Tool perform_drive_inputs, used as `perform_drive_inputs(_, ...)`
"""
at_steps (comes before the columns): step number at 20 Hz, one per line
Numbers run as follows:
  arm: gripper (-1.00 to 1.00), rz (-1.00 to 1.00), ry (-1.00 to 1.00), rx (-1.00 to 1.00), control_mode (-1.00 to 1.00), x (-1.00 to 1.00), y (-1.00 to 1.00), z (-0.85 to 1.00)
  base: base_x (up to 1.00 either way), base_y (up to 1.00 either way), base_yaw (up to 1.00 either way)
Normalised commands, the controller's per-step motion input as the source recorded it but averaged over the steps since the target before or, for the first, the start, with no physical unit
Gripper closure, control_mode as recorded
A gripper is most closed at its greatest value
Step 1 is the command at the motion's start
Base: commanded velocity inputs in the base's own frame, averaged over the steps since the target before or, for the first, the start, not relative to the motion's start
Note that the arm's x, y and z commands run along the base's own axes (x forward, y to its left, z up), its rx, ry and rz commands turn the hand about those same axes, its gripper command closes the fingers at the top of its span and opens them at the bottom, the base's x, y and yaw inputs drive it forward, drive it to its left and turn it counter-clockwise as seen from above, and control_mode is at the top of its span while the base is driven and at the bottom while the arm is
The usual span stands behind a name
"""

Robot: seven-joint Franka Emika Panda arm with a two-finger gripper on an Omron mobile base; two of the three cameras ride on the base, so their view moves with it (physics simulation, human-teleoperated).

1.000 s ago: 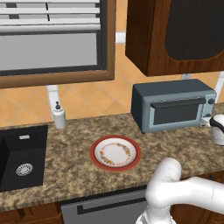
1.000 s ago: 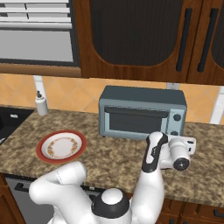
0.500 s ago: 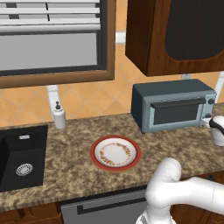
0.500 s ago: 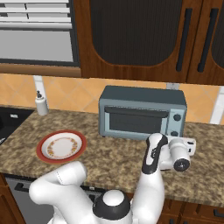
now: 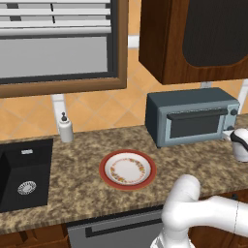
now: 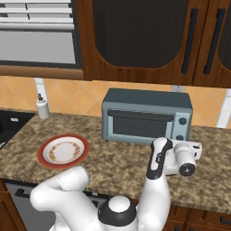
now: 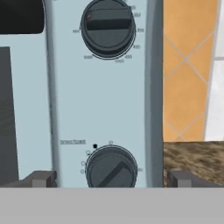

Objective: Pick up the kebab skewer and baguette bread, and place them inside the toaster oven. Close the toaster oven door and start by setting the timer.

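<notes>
Tool (image 7: 109, 178) is spread wide right in front of the toaster oven (image 6: 146, 116), fingertips either side of its lower knob (image 7: 111, 168), door (image 6: 137, 125) shut.

Bright even lighting, soft shadows, slight blur

- Setting: domestic kitchen, rendered.
- Speckled granite counter (image 5: 77, 179) with black sink (image 5: 24, 172) and soap dispenser (image 5: 65, 128).
- Dark wooden cabinets (image 6: 135, 40); orange tiled backsplash (image 5: 97, 109).
- Blue-grey toaster oven (image 6: 146, 115); patterned plate (image 5: 128, 169).
</notes>
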Motion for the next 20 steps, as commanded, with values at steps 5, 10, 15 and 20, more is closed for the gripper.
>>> perform_drive_inputs(5,-1.00,0.00,0.00,0.00,-1.00,0.02,0.00,0.00,0.00,0.00,0.00)
perform_drive_inputs(10,1.00,0.00,0.00,0.00,-1.00,0.00,0.00,0.00,0.00,0.00,0.00)
perform_drive_inputs(15,1.00,0.00,0.00,0.00,-1.00,0.00,0.00,0.00,0.00,0.00,0.00)
perform_drive_inputs(20,1.00,0.00,0.00,0.00,-1.00,0.00,0.00,0.00,0.00,0.00,0.00)
